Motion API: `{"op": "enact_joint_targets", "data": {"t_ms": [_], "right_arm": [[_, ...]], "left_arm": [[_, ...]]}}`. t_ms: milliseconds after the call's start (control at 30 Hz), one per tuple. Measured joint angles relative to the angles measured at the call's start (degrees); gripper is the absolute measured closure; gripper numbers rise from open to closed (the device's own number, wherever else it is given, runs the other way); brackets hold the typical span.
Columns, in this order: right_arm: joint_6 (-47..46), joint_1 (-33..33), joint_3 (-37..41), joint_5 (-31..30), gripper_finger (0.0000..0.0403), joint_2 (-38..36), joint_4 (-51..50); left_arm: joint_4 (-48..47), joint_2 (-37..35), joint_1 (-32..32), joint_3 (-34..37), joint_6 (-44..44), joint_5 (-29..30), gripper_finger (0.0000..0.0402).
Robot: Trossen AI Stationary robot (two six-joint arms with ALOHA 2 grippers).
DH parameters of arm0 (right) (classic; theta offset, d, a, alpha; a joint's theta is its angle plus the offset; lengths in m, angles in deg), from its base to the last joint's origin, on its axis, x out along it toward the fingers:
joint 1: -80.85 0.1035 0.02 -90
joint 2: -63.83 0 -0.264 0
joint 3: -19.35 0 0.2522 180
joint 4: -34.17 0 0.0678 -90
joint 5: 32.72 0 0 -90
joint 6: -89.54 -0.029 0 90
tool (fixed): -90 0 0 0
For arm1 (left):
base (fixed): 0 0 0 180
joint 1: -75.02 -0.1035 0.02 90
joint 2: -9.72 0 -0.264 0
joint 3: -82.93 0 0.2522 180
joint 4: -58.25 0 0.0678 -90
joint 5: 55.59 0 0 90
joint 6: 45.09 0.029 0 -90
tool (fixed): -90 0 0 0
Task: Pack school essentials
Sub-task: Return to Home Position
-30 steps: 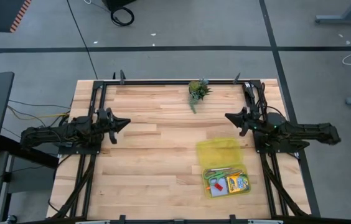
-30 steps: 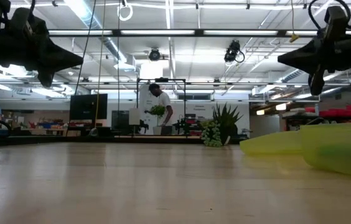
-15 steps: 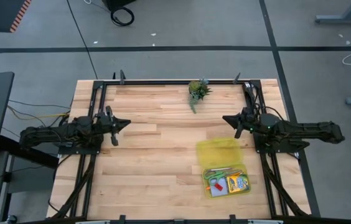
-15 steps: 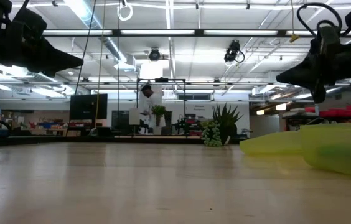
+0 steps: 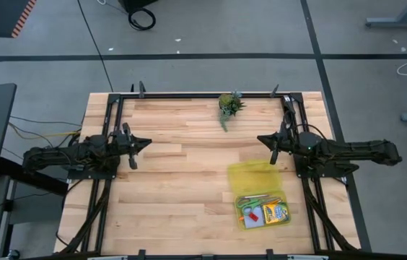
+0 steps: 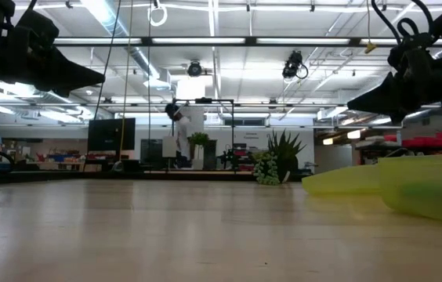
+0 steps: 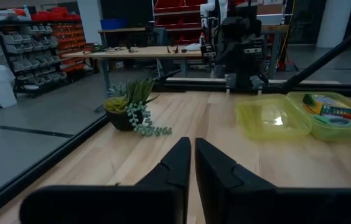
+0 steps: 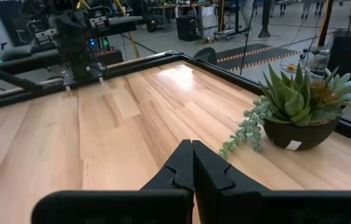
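A translucent yellow case (image 5: 261,195) lies open near the table's right near corner, its lid (image 5: 254,175) flat on the wood. In its base sit the crayon box (image 5: 276,213), green-handled scissors (image 5: 257,200) and other small stationery that I cannot tell apart. The left wrist view also shows the case (image 7: 275,118) and the crayon box (image 7: 325,106). My right gripper (image 5: 260,139) hovers shut above the table, just beyond the lid's far edge. My left gripper (image 5: 148,141) hangs shut over the table's left side, far from the case.
A small potted plant (image 5: 229,106) stands at the middle of the far edge, its strand trailing onto the wood. It also shows in the right wrist view (image 8: 300,112). Bare wood lies between the two arms. A person moves in the room beyond the table (image 6: 175,125).
My right gripper has sunk a little and tipped its fingers downward. It has stayed shut. The case and its contents have not moved.
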Motion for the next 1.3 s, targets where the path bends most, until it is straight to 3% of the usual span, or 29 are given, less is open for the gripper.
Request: {"op": "enact_joint_targets", "data": {"t_ms": [1300], "right_arm": [[-0.1, 0.0, 0.0, 0.0, 0.0396, 0.0, 0.0]], "left_arm": [[0.0, 0.0, 0.0, 0.0, 0.0, 0.0, 0.0377]]}}
